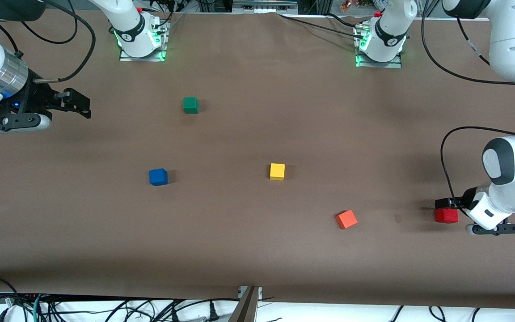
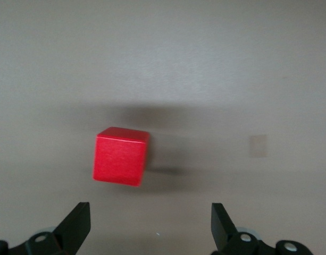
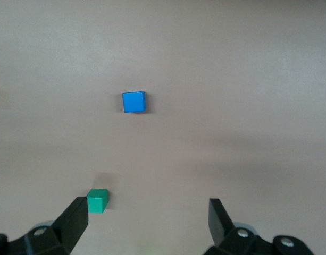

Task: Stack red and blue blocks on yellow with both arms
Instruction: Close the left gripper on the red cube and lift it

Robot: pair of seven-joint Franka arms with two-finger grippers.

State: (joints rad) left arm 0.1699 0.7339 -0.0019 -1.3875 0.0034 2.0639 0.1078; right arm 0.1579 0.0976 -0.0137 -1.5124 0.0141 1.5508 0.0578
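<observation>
Right gripper [image 1: 76, 103] hangs high over the right arm's end of the table, fingers spread, empty, waiting; small matte blue cube [image 1: 158, 176] and bright yellow cube [image 1: 277, 171] sit apart, unstacked; left gripper [image 1: 446, 205], fingers spread, is still above the deep red cube [image 1: 446, 216], apparently lining up a grasp.

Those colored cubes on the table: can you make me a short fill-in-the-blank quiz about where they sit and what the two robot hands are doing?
1. The left gripper is still above the ____ cube, fingers open.
2. The right gripper is open and holds ____.
3. The cube lying between the yellow cube and the red one is ____.
4. The blue cube lies nearer to the front camera than the ____ cube.

Missing words: red; nothing; orange; green
</observation>
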